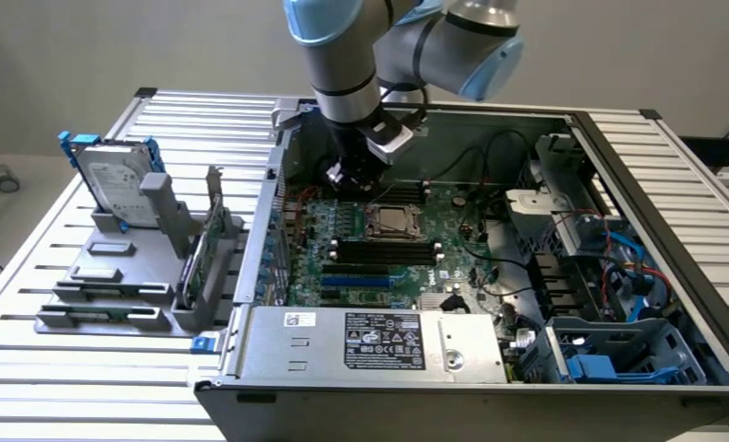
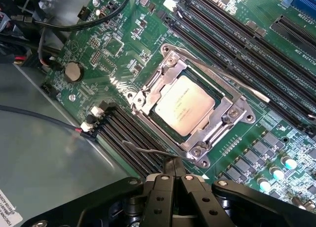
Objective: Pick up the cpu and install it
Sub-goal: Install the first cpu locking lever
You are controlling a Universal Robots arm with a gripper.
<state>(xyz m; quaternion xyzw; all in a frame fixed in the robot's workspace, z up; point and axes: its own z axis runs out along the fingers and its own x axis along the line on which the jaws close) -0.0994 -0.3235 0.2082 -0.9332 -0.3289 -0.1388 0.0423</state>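
The cpu [image 2: 185, 110] sits in the metal socket frame [image 2: 232, 121]; the closed pincer [image 2: 175, 173] holds nothing.

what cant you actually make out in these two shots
- Print on the cpu: wrist view, too small to read.
- Whether the socket frame is latched over the chip: wrist view, cannot tell.
- Gripper fingertips: wrist view, pressed together, contact with the thin lever unclear.
- Gripper in the exterior view: dark against the case wall, shape lost.
- Hard drive label: exterior view, too small.
- Sticker at the wrist view's corner: cut off by the edge.
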